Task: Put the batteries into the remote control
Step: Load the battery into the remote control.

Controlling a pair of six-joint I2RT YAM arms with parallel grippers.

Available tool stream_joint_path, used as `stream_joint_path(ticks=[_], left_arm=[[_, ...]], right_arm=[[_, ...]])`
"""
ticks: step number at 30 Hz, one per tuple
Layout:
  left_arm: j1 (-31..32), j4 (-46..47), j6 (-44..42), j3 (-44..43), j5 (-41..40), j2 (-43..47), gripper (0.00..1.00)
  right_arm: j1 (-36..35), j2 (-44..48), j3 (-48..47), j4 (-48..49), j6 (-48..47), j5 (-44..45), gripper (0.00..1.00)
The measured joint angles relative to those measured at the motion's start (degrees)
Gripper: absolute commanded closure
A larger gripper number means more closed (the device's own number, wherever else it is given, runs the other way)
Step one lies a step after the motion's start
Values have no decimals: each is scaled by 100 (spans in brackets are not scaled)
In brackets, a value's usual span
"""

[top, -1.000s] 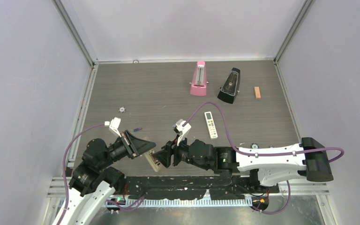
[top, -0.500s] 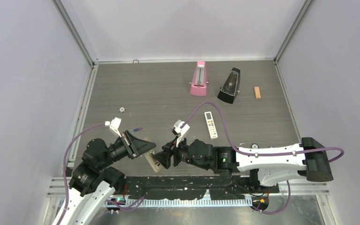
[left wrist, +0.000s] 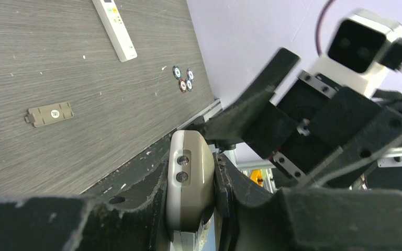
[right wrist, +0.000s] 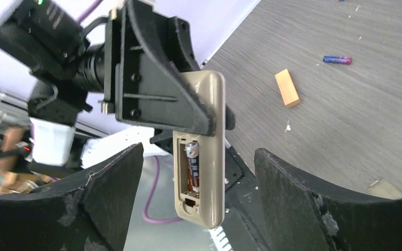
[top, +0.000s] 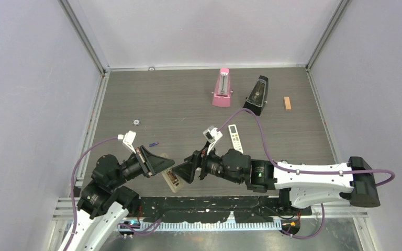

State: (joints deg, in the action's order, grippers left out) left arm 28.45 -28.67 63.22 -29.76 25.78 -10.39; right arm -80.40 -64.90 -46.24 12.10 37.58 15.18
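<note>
My left gripper (top: 166,167) is shut on the remote control (top: 173,181) and holds it by its sides near the table's front edge, with the grey-beige back (right wrist: 212,120) facing the right wrist camera. The battery bay is uncovered, and one dark and orange battery (right wrist: 192,170) sits in its right slot. My right gripper (top: 187,170) stands open just right of the remote, its fingers (right wrist: 110,188) apart on either side and touching nothing. A bluish-purple battery (top: 153,144) lies loose on the table behind the left gripper.
A white remote (top: 235,139) lies mid-table. A grey-beige cover plate (left wrist: 49,114) rests flat on the wood, with poker chips (left wrist: 183,81) near the edge. Pink (top: 221,88) and black (top: 256,95) metronomes and an orange block (top: 287,103) stand at the back.
My right gripper has opened wider. The left gripper and the remote have stayed put.
</note>
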Motion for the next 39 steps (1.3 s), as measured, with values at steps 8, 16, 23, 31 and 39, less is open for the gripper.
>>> stream_joint_path(ticks=[8,16,23,31,39], left_arm=[[0,127,-393,0,195,-9,100],[0,205,-640,0,348,-114,100],[0,232,-684,0,428,-114,100],[0,236,-697,0,450,-114,100],[-2,223,-695,0,479,-114,100]], right_arm=[[452,76,472,107,1475,-509,17],[455,-48,479,535,2138,-931,20],[581,-284,509,763,2531,-1191,36],[632,-461,566,942,2778,-1377,42],[675,-568,568,1119,2881,-1589,46]])
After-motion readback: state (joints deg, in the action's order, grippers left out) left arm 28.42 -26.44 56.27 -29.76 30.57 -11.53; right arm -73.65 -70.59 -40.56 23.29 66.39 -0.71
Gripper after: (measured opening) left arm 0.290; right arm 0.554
